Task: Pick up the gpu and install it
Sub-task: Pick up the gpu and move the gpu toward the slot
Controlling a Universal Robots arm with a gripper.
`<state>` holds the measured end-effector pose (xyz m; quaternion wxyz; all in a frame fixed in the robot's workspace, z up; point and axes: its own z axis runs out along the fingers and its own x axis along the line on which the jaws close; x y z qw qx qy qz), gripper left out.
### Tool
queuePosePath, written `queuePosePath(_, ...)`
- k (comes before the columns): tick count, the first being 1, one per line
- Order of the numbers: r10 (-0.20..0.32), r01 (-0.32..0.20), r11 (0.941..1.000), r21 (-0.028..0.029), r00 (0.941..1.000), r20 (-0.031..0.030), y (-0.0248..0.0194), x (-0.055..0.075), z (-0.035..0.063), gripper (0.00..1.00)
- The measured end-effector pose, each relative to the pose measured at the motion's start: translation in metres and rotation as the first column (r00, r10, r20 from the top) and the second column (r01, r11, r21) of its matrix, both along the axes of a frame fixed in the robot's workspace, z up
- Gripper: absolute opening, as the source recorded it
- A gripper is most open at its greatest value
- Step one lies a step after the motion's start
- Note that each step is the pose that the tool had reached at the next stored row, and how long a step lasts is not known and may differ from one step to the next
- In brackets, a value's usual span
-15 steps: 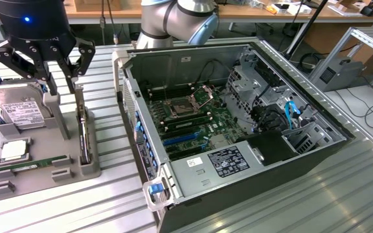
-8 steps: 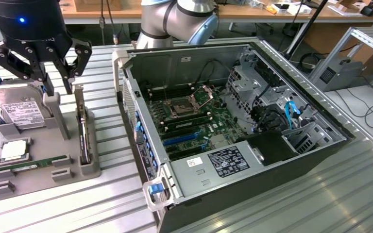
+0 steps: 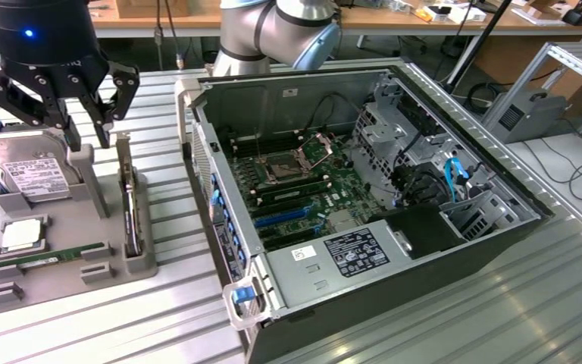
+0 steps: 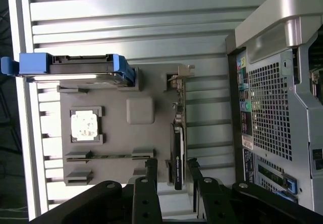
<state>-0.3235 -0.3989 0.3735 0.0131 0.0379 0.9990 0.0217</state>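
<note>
In the exterior view the gripper (image 3: 88, 138) hangs over one end of the grey tray (image 3: 64, 292). Its two fingers are spread apart and nothing is clamped between them. The gpu (image 3: 127, 205) stands on its long edge in a slot along the tray's case-side border. It sits just below the fingertips and slightly toward the case from them, and from there it runs the length of the tray away from the hand. On the hand's other side the hard drive (image 3: 28, 176) leans in its cradle. Further from the hand, the processor chip (image 3: 23, 236) lies flat and the memory stick (image 3: 54, 258) stands on its long edge. A narrow strip of bare slatted table (image 3: 175, 250) separates the tray's edge from the open computer case (image 3: 372, 205). The case wall rises close on the gpu's side of the hand. Over the hard drive's side the space is open.

In the wrist view the gripper (image 4: 171, 162) looks straight down. The fingers (image 4: 151, 171) straddle the line of the gpu (image 4: 177, 143), with a gap showing on each side of the card's thin top edge. The card's silver bracket is at the end farthest from the hand. The hard drive (image 4: 70, 65), in its blue rails, stands at the tray's edge. The processor chip (image 4: 85, 124) and the memory stick (image 4: 108, 156) sit to the side away from the computer case (image 4: 272, 108). A band of table (image 4: 209, 113) lies between the card and the case's perforated rear panel.
</note>
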Motion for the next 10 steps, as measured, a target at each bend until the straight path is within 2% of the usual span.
queuePosePath(10, 0.0, 0.0, 1.0, -0.0001, 1.0, 0.0, 0.0, -0.0084, -0.0019, 0.36)
